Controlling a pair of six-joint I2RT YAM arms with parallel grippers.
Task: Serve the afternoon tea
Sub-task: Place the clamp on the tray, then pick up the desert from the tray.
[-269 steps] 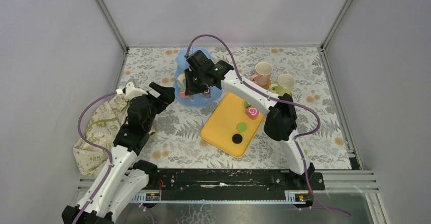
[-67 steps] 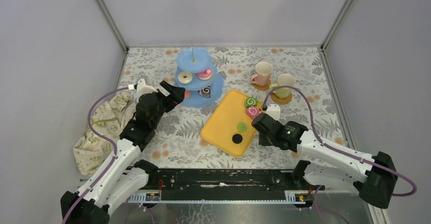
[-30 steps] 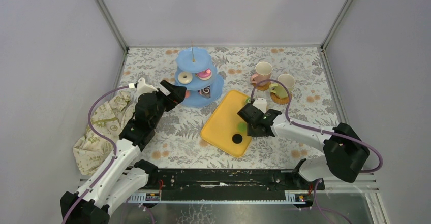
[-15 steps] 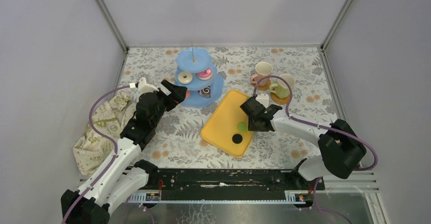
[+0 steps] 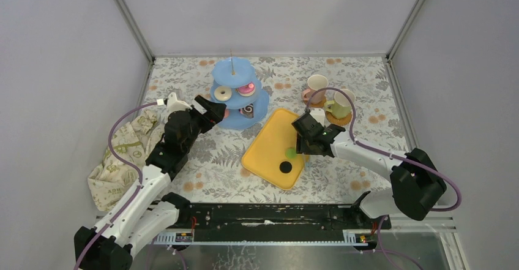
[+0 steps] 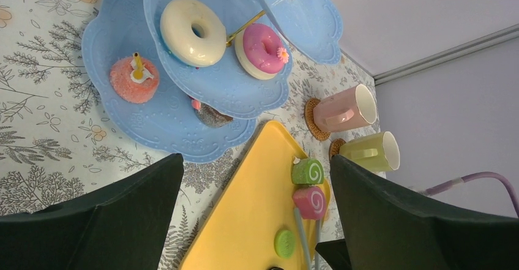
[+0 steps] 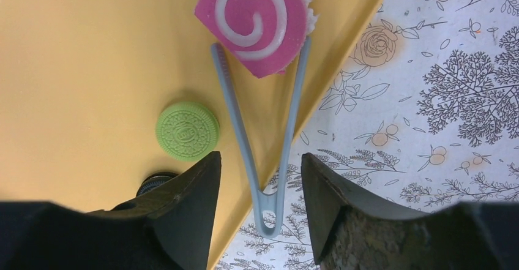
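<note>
We see the light-blue three-tier stand (image 5: 234, 73) at the far middle of the floral table (image 5: 367, 74), its scalloped plates stepping from wide at the bottom to small at the top. The middle tier carries a white doughnut (image 6: 193, 32) and a pink doughnut (image 6: 262, 42). The bottom tier carries an orange pastry (image 6: 134, 79) topped with a yellow stick and a brown pastry (image 6: 211, 114) half hidden under the tier above. We count four pastries on the stand. The yellow tray (image 5: 266, 147) lies just beside it, toward the right arm, and holds four more: a green roll (image 6: 307, 171), a pink roll (image 7: 257, 22), a green cookie (image 7: 187, 131) and a black cookie (image 5: 285, 167). The left gripper (image 5: 211, 108) hovers near the stand's bottom tier, fingers spread wide, holding nothing. The right gripper (image 7: 258, 166) hangs over the tray's right edge, fingers parted on either side of the blue-grey tongs (image 7: 267, 195) without touching them. Two mugs stand side by side beyond the tray's far corner, the pink mug (image 6: 344, 108) and the pale green mug (image 6: 370, 152), each on a round coaster (image 6: 311, 116). The tongs' two arms lie along either side of the pink roll, the hinge end past the tray's rim
</note>
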